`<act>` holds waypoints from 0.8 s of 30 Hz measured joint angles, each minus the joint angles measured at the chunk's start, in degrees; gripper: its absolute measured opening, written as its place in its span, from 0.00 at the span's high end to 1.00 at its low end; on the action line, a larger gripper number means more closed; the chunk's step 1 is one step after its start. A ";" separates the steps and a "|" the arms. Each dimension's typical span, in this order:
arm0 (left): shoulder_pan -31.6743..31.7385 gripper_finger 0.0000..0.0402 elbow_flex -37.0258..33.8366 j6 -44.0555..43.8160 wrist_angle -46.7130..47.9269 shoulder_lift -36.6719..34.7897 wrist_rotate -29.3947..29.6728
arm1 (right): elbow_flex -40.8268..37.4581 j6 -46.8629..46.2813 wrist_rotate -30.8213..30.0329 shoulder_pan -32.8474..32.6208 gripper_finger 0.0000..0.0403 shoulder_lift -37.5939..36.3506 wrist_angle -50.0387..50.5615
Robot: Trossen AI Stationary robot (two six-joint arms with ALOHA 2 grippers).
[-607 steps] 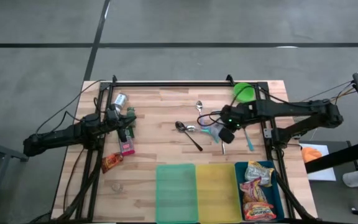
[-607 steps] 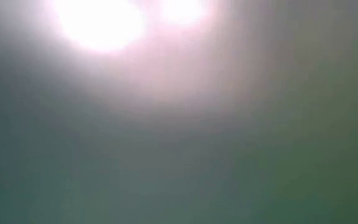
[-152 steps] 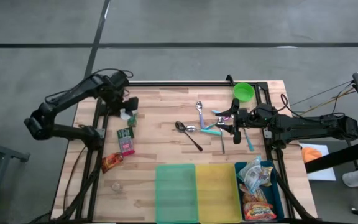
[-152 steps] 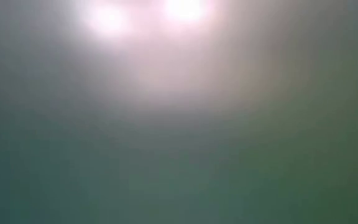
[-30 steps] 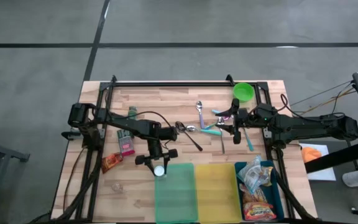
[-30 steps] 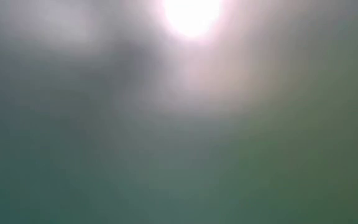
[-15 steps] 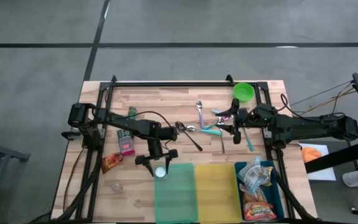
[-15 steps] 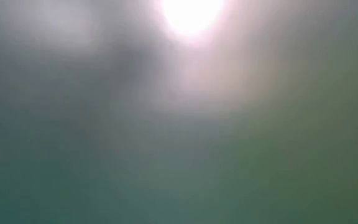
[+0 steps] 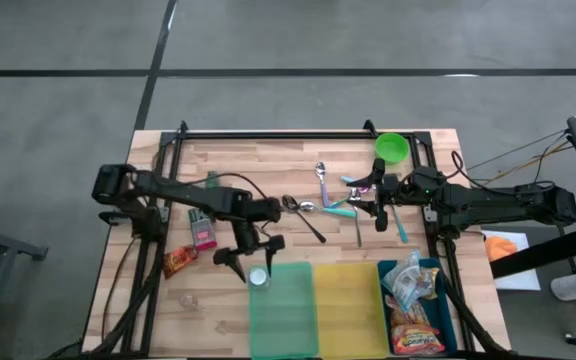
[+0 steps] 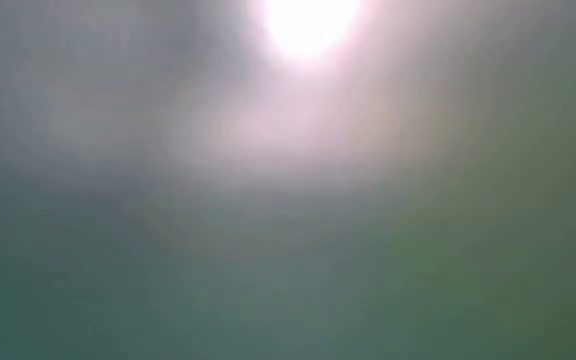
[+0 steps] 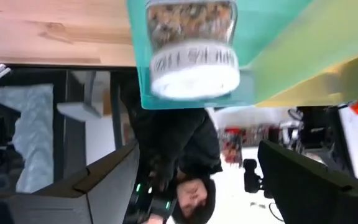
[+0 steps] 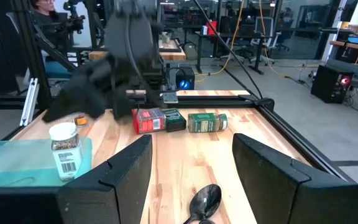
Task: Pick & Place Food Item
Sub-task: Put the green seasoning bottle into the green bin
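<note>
Standing upright at the far left corner of the green bin (image 9: 284, 308), the small spice jar (image 9: 258, 277) with a white cap sits between the spread, released fingers of the left gripper (image 9: 250, 256), which touch nothing. Yellow bin (image 9: 347, 308) and blue bin (image 9: 416, 308) of snack packets lie to its right. Farther right, the right gripper (image 9: 365, 198) hovers over the spoons (image 9: 318, 205) with jaws parted and empty.

Left end effector (image 9: 250, 257) fingers spread, arm stretched rightward; right end effector (image 9: 365, 197) open.
</note>
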State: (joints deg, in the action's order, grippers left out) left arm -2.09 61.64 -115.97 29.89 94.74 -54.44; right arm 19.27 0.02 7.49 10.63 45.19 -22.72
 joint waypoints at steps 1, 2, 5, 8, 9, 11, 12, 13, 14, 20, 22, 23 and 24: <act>-0.23 0.17 0.44 -0.01 2.15 -1.50 1.85 | 0.00 0.01 -0.01 0.02 0.45 0.00 0.00; -0.45 0.17 0.84 -0.01 4.37 -3.07 3.63 | 0.00 0.01 0.00 0.01 0.45 0.00 0.00; -1.28 0.17 1.26 -0.24 11.01 -7.90 10.23 | 0.00 0.00 -0.01 0.01 0.45 0.00 -0.01; -1.98 0.17 1.04 0.11 16.37 -12.60 17.80 | 0.00 -0.01 -0.01 0.02 0.45 0.00 0.00; -2.01 0.17 1.04 0.50 18.36 -13.87 20.44 | 0.00 -0.01 0.00 0.00 0.45 0.00 0.00; -2.01 0.17 1.04 2.29 22.16 -16.16 25.97 | 0.00 0.01 0.00 0.00 0.45 0.00 -0.02; -1.92 0.17 1.02 3.43 23.98 -17.06 28.72 | 0.00 0.01 0.00 0.00 0.45 0.00 -0.02; -1.67 0.17 1.02 4.71 25.62 -17.84 31.35 | 0.00 0.00 -0.01 0.01 0.45 0.00 -0.02; -1.16 0.17 1.02 6.12 27.30 -18.32 33.60 | 0.00 -0.01 -0.01 0.01 0.45 0.00 -0.02; 6.15 0.17 0.32 19.89 33.45 -18.34 33.28 | 0.00 0.01 -0.02 0.00 0.45 0.00 -0.02; 10.03 0.17 -0.51 25.05 33.85 -18.00 30.70 | 0.00 0.01 0.00 0.01 0.45 0.00 -0.02; 12.09 0.17 -1.04 27.30 34.33 -17.83 29.85 | 0.00 0.00 0.00 0.00 0.45 0.00 -0.02; 14.16 0.17 -1.54 29.12 35.10 -17.71 29.27 | 0.00 -0.01 -0.02 0.01 0.45 0.00 -0.03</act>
State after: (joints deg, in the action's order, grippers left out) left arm 12.07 60.10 -86.85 64.99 77.03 -25.17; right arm 19.27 0.01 7.46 10.64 45.19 -22.75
